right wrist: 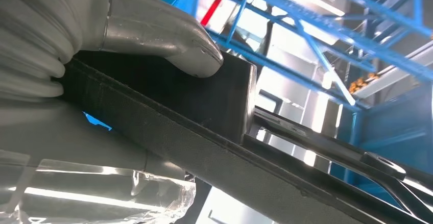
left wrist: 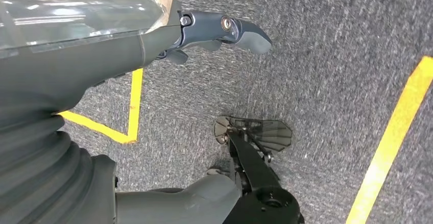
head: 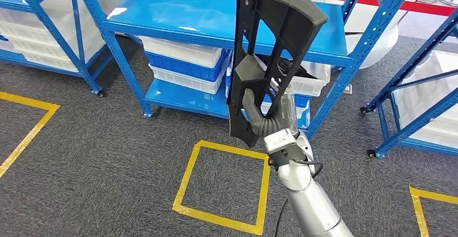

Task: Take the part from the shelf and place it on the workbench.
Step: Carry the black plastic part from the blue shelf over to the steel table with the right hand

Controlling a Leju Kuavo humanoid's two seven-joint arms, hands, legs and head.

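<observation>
I see grey carpet (head: pixel 97 172) marked with a square of yellow tape (head: pixel 222 185), and blue shelving (head: pixel 216 15) ahead of me stacked with white and blue bins (head: pixel 186 64). My right hand (head: pixel 268 115) is wrapped around the lower section of the part (head: pixel 270 48), a long black plastic frame with open cutouts, and holds it upright in front of the shelf, clear of the shelf boards. In the right wrist view the thick thumb (right wrist: pixel 168 43) presses flat against a wall of the part (right wrist: pixel 204 101) while the rest of the hand clamps from the other side. My left hand (left wrist: pixel 224 30) hangs over the carpet with nothing in it; its fingers look loosely extended rather than curled. From here I judge the part to be stiff and fairly light for its length, moulded plastic with ribs, not fragile, but top-heavy in this grip since most of its length stands above my hand. The finish looks matte and slightly textured, so I don't expect it to slip much, though a fast turn could lever it in my grasp. The ribs between the cutouts give good purchase; a hold nearer the middle would balance better. I see a clear upper shelf board to set it on, so the carry is what remains.
</observation>
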